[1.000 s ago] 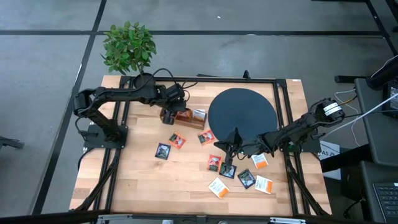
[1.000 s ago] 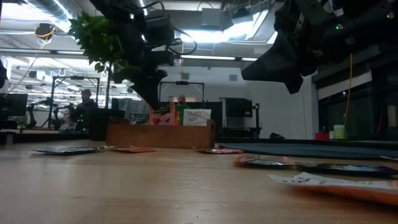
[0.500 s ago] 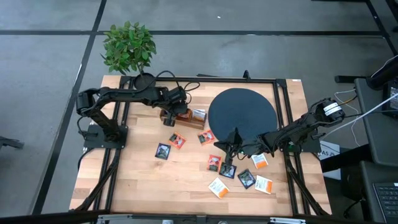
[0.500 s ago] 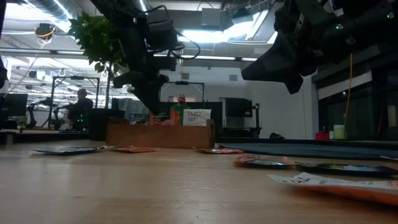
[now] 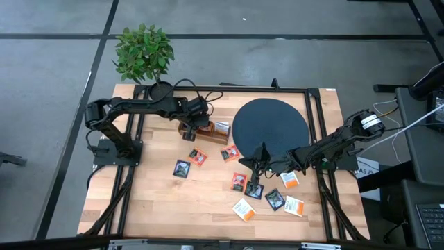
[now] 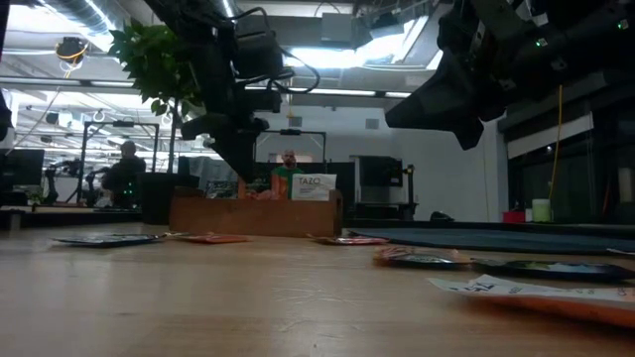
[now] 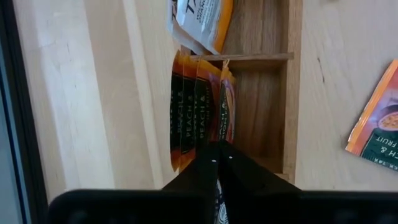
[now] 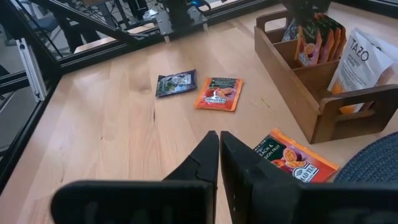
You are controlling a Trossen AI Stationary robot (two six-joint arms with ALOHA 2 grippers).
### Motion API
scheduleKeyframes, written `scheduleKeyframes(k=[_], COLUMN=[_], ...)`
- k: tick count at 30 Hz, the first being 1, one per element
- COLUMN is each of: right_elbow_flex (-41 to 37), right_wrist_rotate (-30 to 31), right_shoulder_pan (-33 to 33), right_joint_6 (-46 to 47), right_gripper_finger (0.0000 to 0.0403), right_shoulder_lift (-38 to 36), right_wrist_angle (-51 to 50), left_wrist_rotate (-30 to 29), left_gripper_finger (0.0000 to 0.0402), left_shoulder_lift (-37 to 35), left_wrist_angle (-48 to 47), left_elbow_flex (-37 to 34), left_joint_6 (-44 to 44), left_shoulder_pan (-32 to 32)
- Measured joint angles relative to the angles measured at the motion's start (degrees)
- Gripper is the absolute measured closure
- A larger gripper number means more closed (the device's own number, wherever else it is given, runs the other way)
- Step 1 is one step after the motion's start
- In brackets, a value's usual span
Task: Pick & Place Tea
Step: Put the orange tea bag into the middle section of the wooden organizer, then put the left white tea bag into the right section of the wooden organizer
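While the left gripper hangs right over the tray, its fingers are pressed together with nothing visibly between them, and the reason looks plain enough: below them a row of orange sachets stands on edge in one compartment, so I'd judge it has just fed one in. A white sachet sits in the next compartment, beyond the wooden divider. Over on the other side, the right gripper waits low above the desk near the black disc, fingers clenched and empty, pointed toward the loose tea: an orange sachet and a dark one lie flat and well apart from it, and another orange one lies just beside the fingertips (a handy next pick, I'd say). More sachets are scattered flat on the desk in front of the disc. Hard to read: the left fingers hide the near end of the upright row, so whether a sachet is still touched there I cannot tell. From desk height the tray's wall hides most of its contents, and the nearest sachets show only edge-on.
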Motion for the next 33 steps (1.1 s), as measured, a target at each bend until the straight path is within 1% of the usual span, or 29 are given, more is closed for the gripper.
scheduleKeyframes(k=[3, 9, 13, 17, 20, 24, 27, 33], right_elbow_flex=[0.00, 0.00, 0.00, 0.00, 0.00, 0.00, 0.00, 0.00], right_wrist_rotate=[0.00, 0.00, 0.00, 0.00, 0.00, 0.00, 0.00, -0.04], right_shoulder_pan=[0.00, 0.00, 0.00, 0.00, 0.00, 0.00, 0.00, 0.00], right_joint_6=[0.01, 0.01, 0.01, -0.03, 0.01, -0.10, -0.21, -0.23], right_gripper_finger=[0.0382, 0.0382, 0.0382, 0.0382, 0.0382, 0.0382, 0.0382, 0.0382], right_shoulder_lift=[0.00, 0.00, 0.00, 0.00, 0.00, 0.00, 0.00, -0.01], right_wrist_angle=[-0.01, -0.04, -0.07, -0.13, -0.15, -0.15, -0.15, -0.15], left_wrist_rotate=[0.02, -0.11, -1.40, -3.47, -5.08, -9.05, -11.71, -14.82], left_gripper_finger=[0.0375, 0.0335, 0.0311, 0.0297, 0.0293, 0.0294, 0.0300, 0.0316], left_shoulder_lift=[0.00, -0.02, -0.19, -0.31, -0.31, -0.31, -0.31, -0.31], left_wrist_angle=[0.38, 2.20, 2.31, 1.61, -0.49, -6.09, -9.72, -17.36], left_elbow_flex=[0.00, 0.00, 0.57, 2.70, 4.54, 7.70, 9.89, 14.32], left_joint_6=[-0.06, -0.15, 0.64, 0.62, 0.63, 0.59, -0.80, -6.18], left_shoulder_pan=[0.00, -0.31, -1.25, -2.61, -3.71, -5.38, -6.90, -10.52])
